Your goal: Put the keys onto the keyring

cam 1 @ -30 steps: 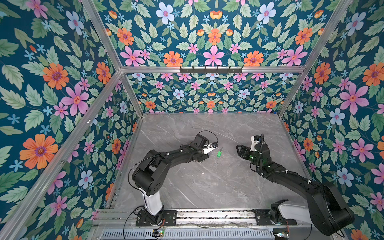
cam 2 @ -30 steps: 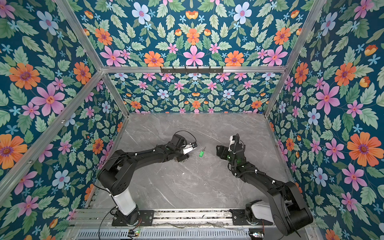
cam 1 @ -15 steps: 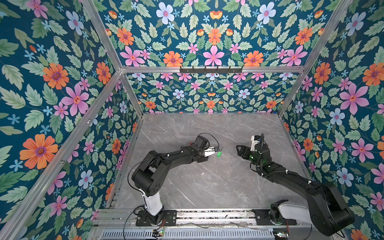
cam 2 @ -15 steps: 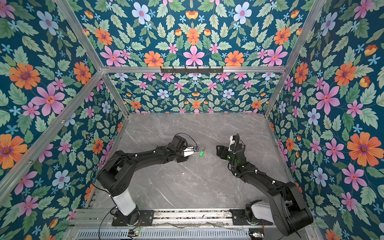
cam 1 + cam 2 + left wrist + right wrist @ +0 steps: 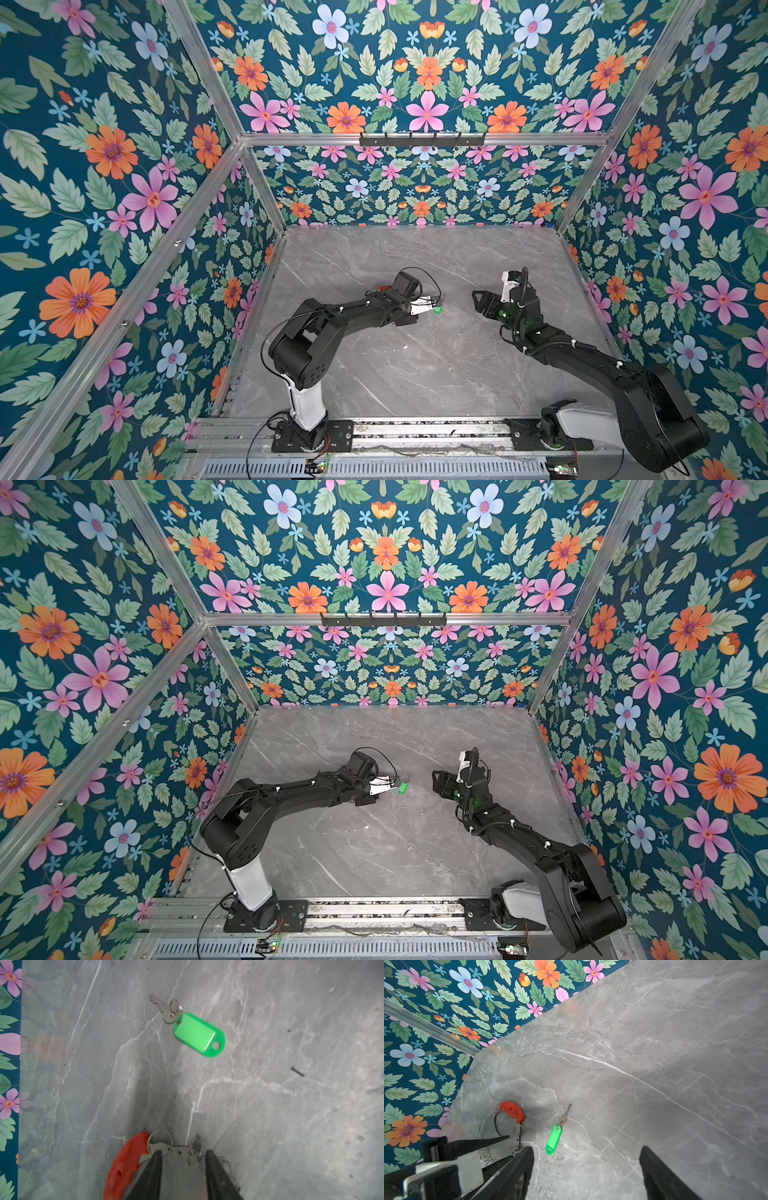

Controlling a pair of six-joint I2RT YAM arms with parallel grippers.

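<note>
Green-tagged key (image 5: 193, 1032) on marble table (image 5: 270, 1105); left tool (image 5: 182, 1153) straddles keyring (image 5: 126, 1163).

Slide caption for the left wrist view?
On a grey table, the left end effector straddles the rim of the keyring; the green-tagged key lies apart.

Left wrist view: keyring (image 5: 176, 1150) runs off the edge, part hidden behind the left gripper (image 5: 183, 1152); contact unclear. In both top views the key (image 5: 437, 309) (image 5: 402, 788) is a green speck, shaft unresolvable.
</note>
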